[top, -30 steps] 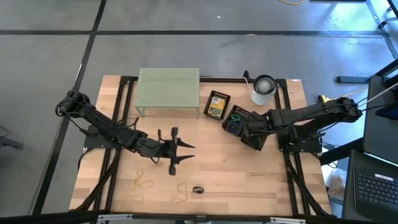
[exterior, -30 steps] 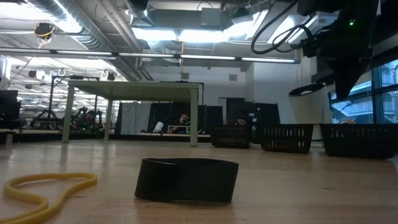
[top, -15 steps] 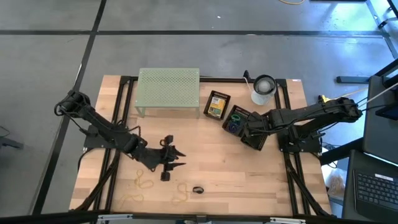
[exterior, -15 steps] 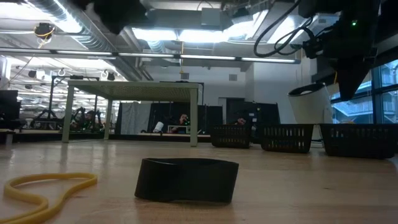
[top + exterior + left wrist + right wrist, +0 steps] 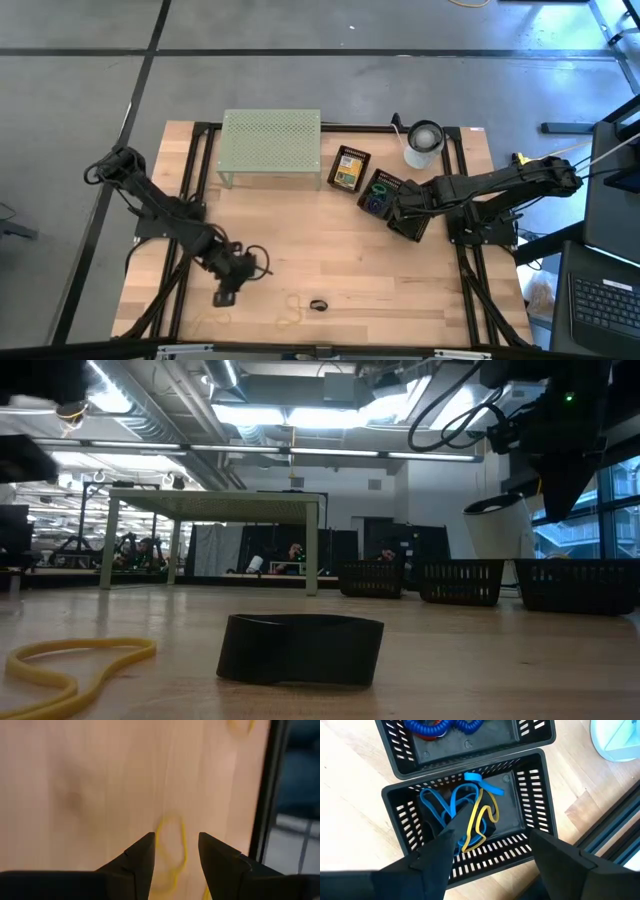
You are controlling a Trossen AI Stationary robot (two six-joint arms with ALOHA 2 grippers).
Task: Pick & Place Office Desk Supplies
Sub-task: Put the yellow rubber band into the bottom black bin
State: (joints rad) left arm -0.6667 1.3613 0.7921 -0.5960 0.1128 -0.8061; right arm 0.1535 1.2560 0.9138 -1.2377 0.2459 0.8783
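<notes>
Left pincer (image 5: 174,854), part-open and empty, straddles a thin yellow rubber band loop (image 5: 171,851) flat on the wooden tabletop (image 5: 75,780): likely light, limp, best pinched across one strand.

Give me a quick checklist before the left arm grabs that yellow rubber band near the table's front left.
1. Left gripper open: ok.
2. Yellow rubber band lined up between its fingers: ok.
3. Band lying flat on the bare table, nothing on it: ok.
4. Fingers down at table level: not yet.
5. Right gripper open over the black basket, yellow and blue bands already inside: ok.
6. Black band lies apart from the target: ok.
</notes>
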